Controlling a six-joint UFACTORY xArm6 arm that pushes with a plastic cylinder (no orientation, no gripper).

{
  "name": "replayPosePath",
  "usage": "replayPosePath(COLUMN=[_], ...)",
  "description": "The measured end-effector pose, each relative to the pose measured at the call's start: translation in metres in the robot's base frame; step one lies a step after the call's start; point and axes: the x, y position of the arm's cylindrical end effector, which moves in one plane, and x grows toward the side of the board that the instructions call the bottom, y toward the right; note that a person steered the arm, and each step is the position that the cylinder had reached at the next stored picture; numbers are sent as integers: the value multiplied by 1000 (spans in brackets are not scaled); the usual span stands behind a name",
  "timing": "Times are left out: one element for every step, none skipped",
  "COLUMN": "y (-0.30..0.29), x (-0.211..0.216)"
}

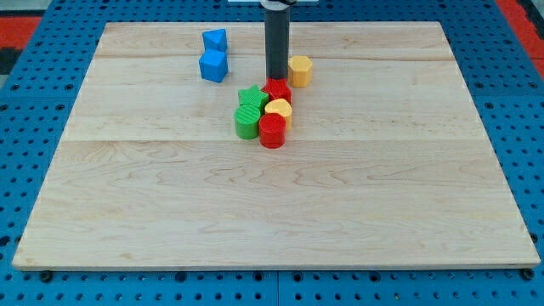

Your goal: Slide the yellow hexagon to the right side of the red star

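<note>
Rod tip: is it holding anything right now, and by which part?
Nothing is held; the rod cannot grip. My tip stands just above the red star, left of the yellow hexagon; contact with the star cannot be told.

My tip just above red star; yellow hexagon near tip's right.

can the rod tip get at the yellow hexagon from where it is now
Probably yes. My tip sits just to the view's left of the yellow hexagon, with no bare board seen between them. The red star lies right below the tip, not in between.
</note>
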Motion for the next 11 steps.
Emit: replayPosePath(y=[-4,26,75,62,29,28,27,27,27,28,28], x=[-23,-52,-56,-58,-67,-53,-32,-21,-11,-1,12])
